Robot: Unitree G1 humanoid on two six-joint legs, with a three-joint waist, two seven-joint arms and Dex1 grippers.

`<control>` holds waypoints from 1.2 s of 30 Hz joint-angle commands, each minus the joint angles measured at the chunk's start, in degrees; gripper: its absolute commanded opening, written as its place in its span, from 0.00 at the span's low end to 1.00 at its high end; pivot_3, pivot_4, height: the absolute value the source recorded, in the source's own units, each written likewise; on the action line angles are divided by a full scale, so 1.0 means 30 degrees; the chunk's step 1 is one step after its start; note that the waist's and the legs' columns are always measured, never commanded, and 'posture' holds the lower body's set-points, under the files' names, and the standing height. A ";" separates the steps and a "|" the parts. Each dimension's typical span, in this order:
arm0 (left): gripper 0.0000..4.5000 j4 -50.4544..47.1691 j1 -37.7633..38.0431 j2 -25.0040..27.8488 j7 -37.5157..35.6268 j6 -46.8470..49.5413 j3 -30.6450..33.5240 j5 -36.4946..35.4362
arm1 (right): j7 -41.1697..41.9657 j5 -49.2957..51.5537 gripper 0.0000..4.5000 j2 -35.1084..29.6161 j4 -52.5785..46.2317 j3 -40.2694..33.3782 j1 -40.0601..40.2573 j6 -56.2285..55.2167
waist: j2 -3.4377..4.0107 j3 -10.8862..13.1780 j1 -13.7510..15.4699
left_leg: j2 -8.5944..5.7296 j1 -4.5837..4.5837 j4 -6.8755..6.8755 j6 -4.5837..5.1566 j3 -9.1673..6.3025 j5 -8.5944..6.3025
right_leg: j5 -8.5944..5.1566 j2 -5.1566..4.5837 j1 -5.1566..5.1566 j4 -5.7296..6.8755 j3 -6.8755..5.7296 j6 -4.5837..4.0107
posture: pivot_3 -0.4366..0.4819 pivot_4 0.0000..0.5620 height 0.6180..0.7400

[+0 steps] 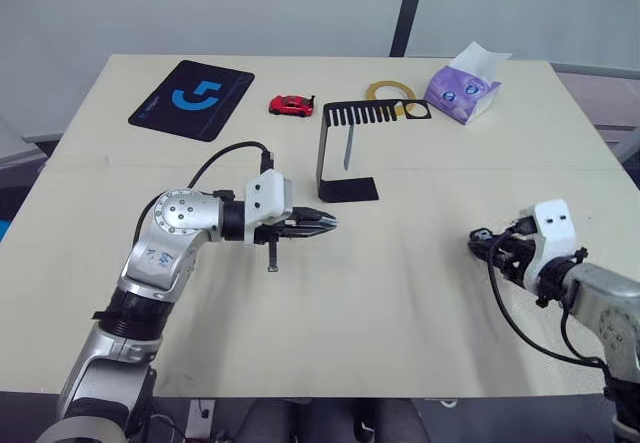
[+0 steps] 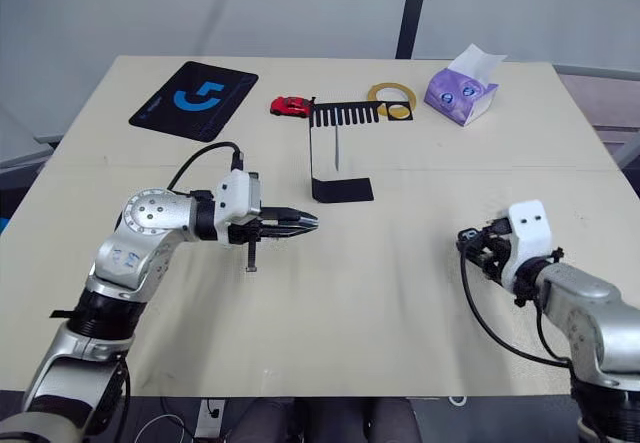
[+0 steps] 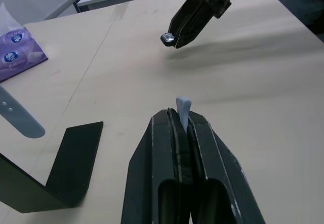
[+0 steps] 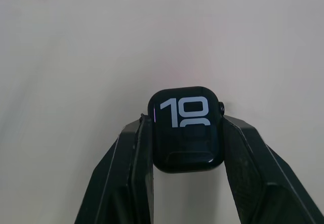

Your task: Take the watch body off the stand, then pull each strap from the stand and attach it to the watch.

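1. The right gripper (image 4: 185, 133) is pinching the watch body (image 4: 186, 129) between its two fingers, above bare table at the robot's right. The lower part of the watch is sitting between the fingers, and its screen is showing a large "10" with the tops of more digits cut off below.
2. In the left wrist view the same watch (image 3: 167, 39) is appearing only as a small dark lump at the tip of the other gripper, too small to read.
3. The left gripper (image 3: 183, 125) is pressed together on one strap (image 3: 183, 110). Only its pale blue tip is poking out past the fingertips; the rest is hidden between the fingers. From the head camera that strap is hard to make out.
4. The stand (image 1: 340, 153) is standing upright near the middle of the table (image 1: 400, 283), just beyond the left gripper (image 1: 325, 225).
5. The second strap (image 1: 348, 148) is hanging from the stand's comb-like top as a thin pale strip; in the left wrist view its end with small holes (image 3: 20, 120) is partly cut off at the edge.
6. The mouse pad (image 1: 192, 99) is carrying a large blue logo; its small white lettering is unreadable.
7. The purple tissue pack (image 1: 462, 88) is printed with round emblems too small to read.
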 commanded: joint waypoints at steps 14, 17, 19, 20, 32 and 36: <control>0.00 -0.1611 -0.0441 -0.0487 -0.0642 0.1162 0.0653 -0.1969 | -0.0515 -0.0365 0.34 -0.1347 -0.0510 -0.0687 0.1049 0.0176 | -0.0001 0.0001 0.0043 | -0.0025 -0.0073 0.0086 0.0030 -0.0052 -0.0023 | 0.0006 -0.0030 0.0004 0.0003 -0.0060 0.0009 | 0.48 0.27 0.98; 0.00 -0.2778 -0.0295 -0.0615 -0.0639 0.2534 0.0838 -0.3216 | -0.0917 -0.1254 0.34 -0.1072 0.0715 -0.1106 0.1607 -0.0861 | -0.0002 0.0000 0.0015 | -0.0025 -0.0060 0.0088 0.0029 -0.0039 -0.0023 | 0.0006 -0.0030 0.0005 0.0017 -0.0043 0.0010 | 0.48 0.27 0.98; 0.00 -0.3494 -0.0222 -0.0575 -0.0508 0.3113 0.0857 -0.3676 | -0.1303 -0.1678 0.34 -0.0743 0.1545 -0.1278 0.1682 -0.1281 | -0.0001 0.0000 0.0008 | -0.0018 -0.0055 0.0090 0.0028 -0.0036 -0.0022 | 0.0006 -0.0025 0.0005 0.0021 -0.0036 0.0009 | 0.48 0.27 0.98; 0.00 -0.3722 -0.0196 -0.0552 -0.0421 0.3235 0.0838 -0.3722 | -0.1562 -0.1779 0.34 -0.0496 0.1941 -0.1412 0.1606 -0.1348 | -0.0001 0.0001 -0.0004 | -0.0014 -0.0050 0.0090 0.0028 -0.0036 -0.0022 | 0.0006 -0.0020 0.0005 0.0022 -0.0036 0.0009 | 0.48 0.27 0.98; 0.00 -0.4532 0.0084 -0.0488 0.0211 0.3869 0.0839 -0.3700 | -0.2575 -0.3231 0.34 0.1035 0.3773 -0.1375 0.2051 -0.3355 | 0.0003 0.0001 0.0003 | -0.0008 -0.0037 0.0102 0.0025 -0.0020 -0.0022 | 0.0006 -0.0010 0.0020 0.0017 -0.0017 0.0009 | 0.48 0.27 0.98; 0.00 -0.4501 0.0036 -0.0489 0.0265 0.3972 0.0872 -0.3738 | -0.2465 -0.3266 0.57 0.1003 0.3287 -0.1535 0.2591 -0.3543 | 0.0003 0.0000 0.0029 | -0.0009 -0.0032 0.0102 0.0025 -0.0025 -0.0022 | 0.0006 -0.0011 0.0027 0.0017 -0.0018 0.0009 | 0.48 0.27 0.98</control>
